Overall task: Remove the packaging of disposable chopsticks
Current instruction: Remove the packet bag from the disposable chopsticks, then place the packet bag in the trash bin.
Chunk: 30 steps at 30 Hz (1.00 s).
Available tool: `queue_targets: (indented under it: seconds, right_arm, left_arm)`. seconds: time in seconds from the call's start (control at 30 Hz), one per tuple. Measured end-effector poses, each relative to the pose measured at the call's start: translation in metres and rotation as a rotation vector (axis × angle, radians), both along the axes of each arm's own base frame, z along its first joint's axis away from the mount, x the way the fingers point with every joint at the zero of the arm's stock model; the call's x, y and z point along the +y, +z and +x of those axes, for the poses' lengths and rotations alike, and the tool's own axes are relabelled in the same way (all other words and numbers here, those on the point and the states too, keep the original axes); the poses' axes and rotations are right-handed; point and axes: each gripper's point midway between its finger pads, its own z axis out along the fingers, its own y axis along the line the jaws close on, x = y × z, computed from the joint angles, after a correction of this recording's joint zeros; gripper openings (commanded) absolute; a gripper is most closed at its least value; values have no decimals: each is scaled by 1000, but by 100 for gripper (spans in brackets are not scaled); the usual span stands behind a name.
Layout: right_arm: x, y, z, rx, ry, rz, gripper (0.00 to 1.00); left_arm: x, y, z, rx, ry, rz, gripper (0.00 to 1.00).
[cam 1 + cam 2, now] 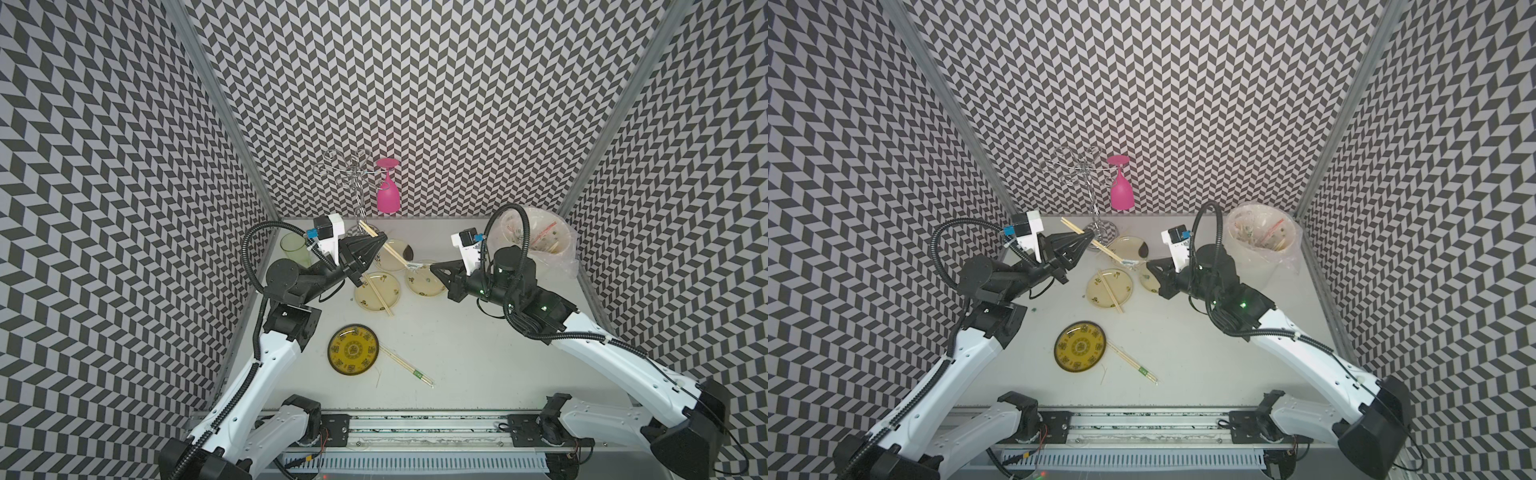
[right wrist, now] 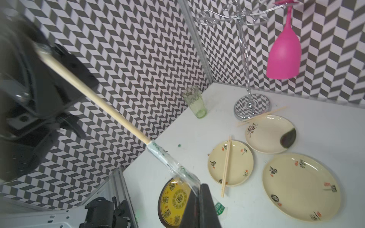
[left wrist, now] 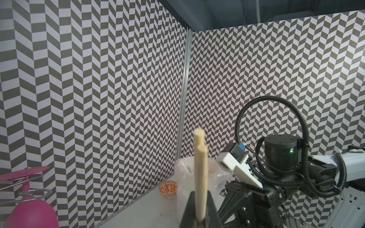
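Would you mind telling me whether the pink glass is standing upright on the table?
No, the pink glass hangs upside down by its foot from the wire rack, clear of the table.

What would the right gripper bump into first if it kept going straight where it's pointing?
Probably the green glass: in the wrist view it stands straight ahead of the right gripper. Depth is unclear, so it might meet the table first.
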Motion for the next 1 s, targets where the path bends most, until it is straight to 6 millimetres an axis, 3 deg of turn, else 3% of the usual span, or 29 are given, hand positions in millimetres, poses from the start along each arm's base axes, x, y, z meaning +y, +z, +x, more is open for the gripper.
queue_targets:
  seconds: [0.1,0.23,0.43,0.5,0.6,0.7,0.77,1.0]
  right_arm:
    - [-16,-9,8,26,-56,-29,0]
    - [-34,2,18,8,-130,-49,0]
    - [-71,71,39,-139,-313,-34,0]
    - [-98,96,49,-197,-435,-28,0]
    - [-150,115,66,-238,-628,-31,0]
    - [-196,111,83,-216,-777,-60,0]
    - [-217,99,94,-176,-835,-77,0]
    - [-255,47,119,-23,-888,-78,0]
  left_arm:
    - [3,1,2,-5,16,0,0]
    - [4,1,3,-8,24,-1,0]
    - [3,2,2,-10,22,-2,0]
    - [2,2,1,-11,18,-1,0]
    - [-1,2,-2,-17,10,0,0]
    - [-3,2,-3,-20,2,2,0]
    - [-4,2,-4,-21,0,2,0]
    - [-4,4,-6,-31,6,4,0]
